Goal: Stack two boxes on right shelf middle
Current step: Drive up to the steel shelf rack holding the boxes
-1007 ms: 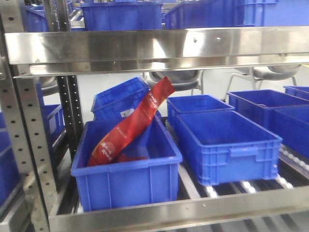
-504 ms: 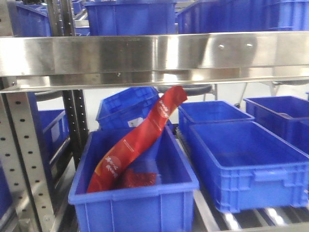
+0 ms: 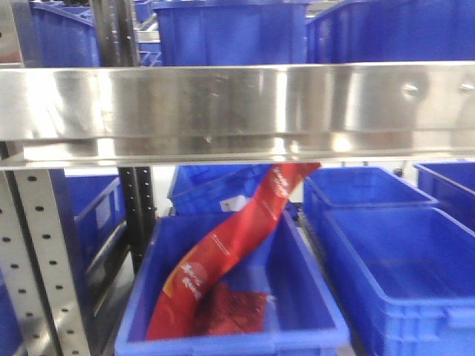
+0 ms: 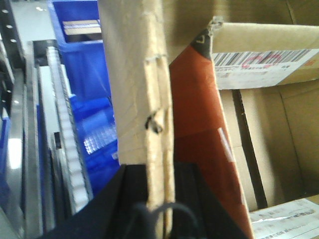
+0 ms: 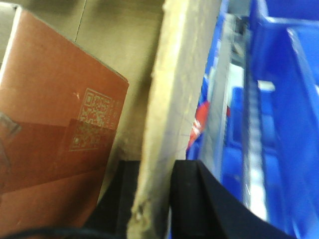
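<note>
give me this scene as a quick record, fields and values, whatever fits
left gripper: fingers shut on a wall edge of the brown corrugated cardboard box
right gripper: fingers shut on a cardboard wall edge too
box contents: red-brown carton with printed square code
ahead: shiny stainless-steel shelf lip
below lip: blue plastic bin holding a long red packet, leaning
boxes on shelf: none seen in front view

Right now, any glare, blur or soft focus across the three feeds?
Front view: bright glare bands on the shiny stainless-steel shelf lip; the near blue plastic bin is soft. Left wrist view: brown corrugated cardboard box wall very close, blurred. Right wrist view: cardboard wall and blue bins smeared.
</note>
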